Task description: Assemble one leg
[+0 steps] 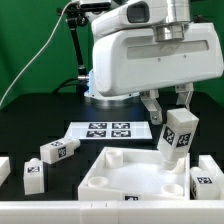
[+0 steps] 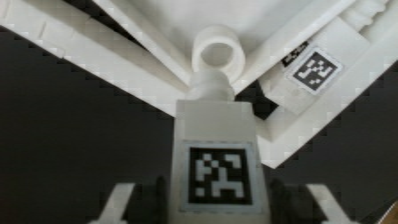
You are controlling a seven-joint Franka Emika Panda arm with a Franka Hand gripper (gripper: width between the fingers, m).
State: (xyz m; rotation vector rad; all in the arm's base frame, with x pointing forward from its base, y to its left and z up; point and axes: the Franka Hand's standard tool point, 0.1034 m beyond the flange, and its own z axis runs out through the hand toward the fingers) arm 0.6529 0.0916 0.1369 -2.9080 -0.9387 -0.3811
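My gripper [image 1: 176, 104] is shut on a leg [image 1: 178, 134], a white chunky block with black-and-white tags. I hold it tilted just above the far right corner of the large white square piece [image 1: 130, 180] with round corner sockets. In the wrist view the held leg [image 2: 221, 150] points its round end at a corner socket [image 2: 217, 52] of that piece, and my fingers [image 2: 128, 200] flank it. Other legs lie on the table: one [image 1: 57, 151] and another [image 1: 32, 177] at the exterior view's left, one [image 1: 205, 181] at its right.
The marker board [image 1: 106, 131] lies flat behind the square piece. The arm's white base [image 1: 140, 60] stands at the back. A further white block [image 1: 4, 168] shows at the left edge. A white ledge [image 1: 40, 212] runs along the front.
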